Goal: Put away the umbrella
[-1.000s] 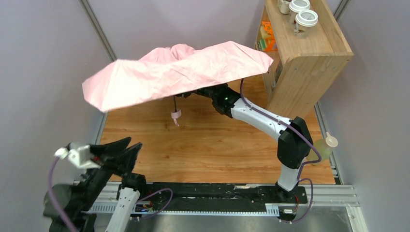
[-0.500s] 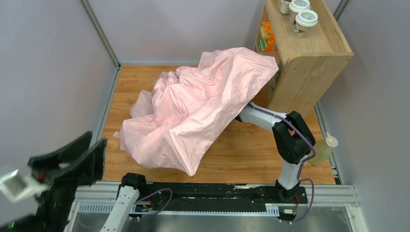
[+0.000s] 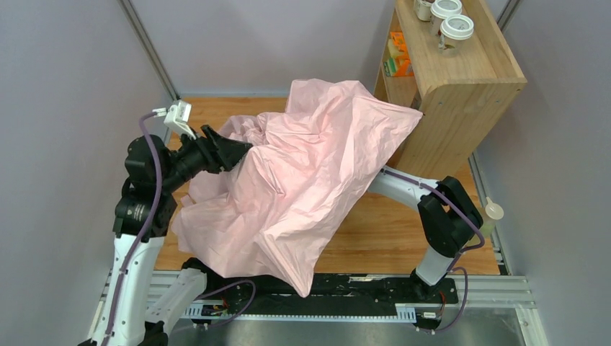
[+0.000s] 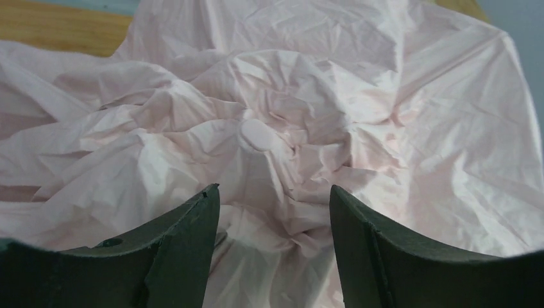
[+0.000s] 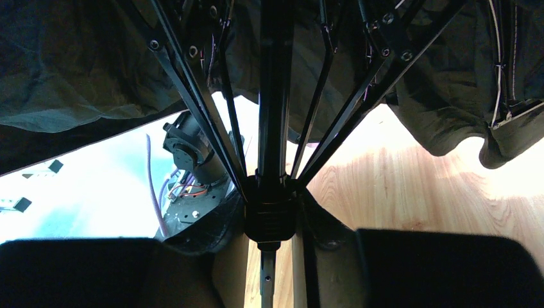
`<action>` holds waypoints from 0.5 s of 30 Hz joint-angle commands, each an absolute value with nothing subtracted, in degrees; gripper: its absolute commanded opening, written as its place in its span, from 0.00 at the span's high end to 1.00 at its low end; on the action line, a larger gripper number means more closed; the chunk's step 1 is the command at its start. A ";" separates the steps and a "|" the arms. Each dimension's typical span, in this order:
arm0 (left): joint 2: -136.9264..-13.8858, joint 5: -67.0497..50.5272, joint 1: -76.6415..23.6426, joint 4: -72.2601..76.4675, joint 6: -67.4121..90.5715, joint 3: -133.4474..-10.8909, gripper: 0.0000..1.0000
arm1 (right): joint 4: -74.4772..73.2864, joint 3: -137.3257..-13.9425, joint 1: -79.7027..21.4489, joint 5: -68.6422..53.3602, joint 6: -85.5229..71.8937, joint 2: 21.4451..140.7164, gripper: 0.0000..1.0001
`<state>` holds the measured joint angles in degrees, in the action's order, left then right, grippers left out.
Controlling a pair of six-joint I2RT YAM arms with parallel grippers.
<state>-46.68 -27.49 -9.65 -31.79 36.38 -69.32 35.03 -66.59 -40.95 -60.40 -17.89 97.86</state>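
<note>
The umbrella (image 3: 302,166) hangs collapsed, its crumpled pale pink canopy draped over my right arm and reaching the table's near edge. My left gripper (image 3: 241,149) is open at the canopy's left side; in the left wrist view its jaws (image 4: 274,192) stand wide apart just short of the fabric, with the umbrella's round pink tip cap (image 4: 256,135) ahead. My right gripper (image 5: 282,239) is hidden under the canopy in the top view. In the right wrist view the black shaft (image 5: 268,276) runs between its fingers, with the runner (image 5: 269,215) and ribs fanning out just beyond them.
A wooden shelf unit (image 3: 461,86) stands at the back right, touching the canopy, with lidded cups (image 3: 456,27) on top. A pale bottle (image 3: 490,216) sits at the table's right edge. Bare wooden tabletop (image 3: 375,223) shows on the right.
The canopy went from spread flat to collapsed and sagged toward the near edge. My left arm swung up from the front left to the canopy's left side, its jaws opening wider.
</note>
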 commanded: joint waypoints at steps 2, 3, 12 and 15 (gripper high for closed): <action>-39.91 -32.52 -9.67 -28.46 37.01 -68.21 0.29 | 39.55 -67.06 -41.13 -56.96 -15.47 94.92 1.00; -37.99 -32.08 -9.58 -29.61 35.70 -68.29 0.29 | 39.55 -67.06 -41.13 -56.69 -15.47 94.92 1.00; -24.08 -24.97 -9.67 -29.44 37.08 -61.09 0.28 | 41.40 -66.62 -42.01 -54.23 -17.67 94.92 1.00; -27.41 -25.48 -9.58 -30.15 38.23 -60.65 0.28 | 40.52 -67.41 -42.89 -53.97 -16.79 94.83 1.00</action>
